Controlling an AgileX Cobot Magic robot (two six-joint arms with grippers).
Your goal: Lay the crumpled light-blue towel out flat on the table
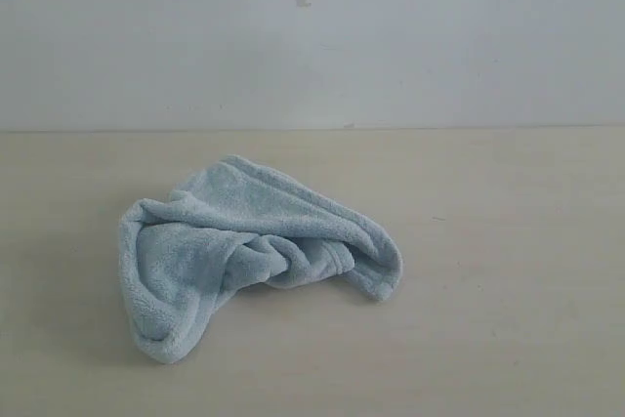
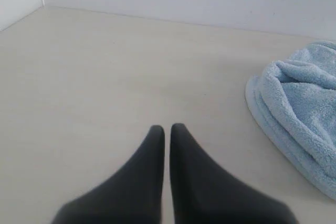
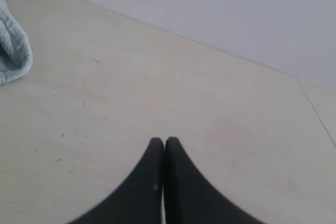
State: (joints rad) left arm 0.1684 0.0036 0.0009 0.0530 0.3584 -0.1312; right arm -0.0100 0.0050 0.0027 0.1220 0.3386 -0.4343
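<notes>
The light-blue towel (image 1: 244,251) lies crumpled in a heap on the beige table (image 1: 508,319), a little left of the middle in the exterior view. Neither arm shows in that view. In the left wrist view my left gripper (image 2: 167,128) is shut and empty over bare table, with the towel (image 2: 299,108) off to one side and apart from it. In the right wrist view my right gripper (image 3: 164,141) is shut with nothing in it, and only an edge of the towel (image 3: 11,51) shows far from it.
A white-grey wall (image 1: 312,36) runs along the table's far edge. The table's corner (image 2: 42,7) shows in the left wrist view, and a table edge (image 3: 317,114) in the right wrist view.
</notes>
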